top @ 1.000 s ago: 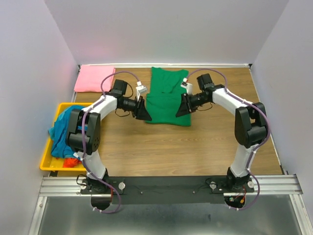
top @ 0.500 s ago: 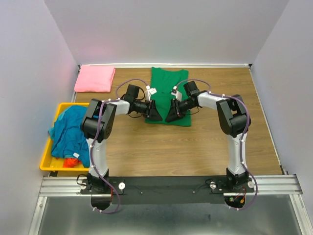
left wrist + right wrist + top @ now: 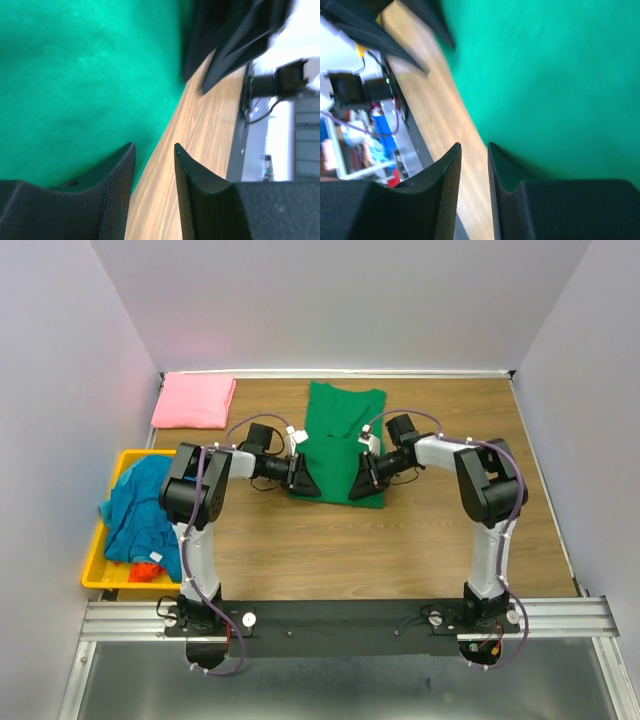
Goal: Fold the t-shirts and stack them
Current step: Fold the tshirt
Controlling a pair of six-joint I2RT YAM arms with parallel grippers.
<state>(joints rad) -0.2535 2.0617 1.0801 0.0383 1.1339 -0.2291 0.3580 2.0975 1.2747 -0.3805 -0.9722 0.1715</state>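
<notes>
At centre, green t-shirt (image 3: 340, 430) lies flat, smooth.

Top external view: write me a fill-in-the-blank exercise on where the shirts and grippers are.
The t-shirt between the left gripper and right gripper is ____ in colour. The pink t-shirt lies folded at the table's far ____ corner. The teal-blue t-shirt lies crumpled in the ____ bin.
Missing words: green; left; yellow.
</notes>
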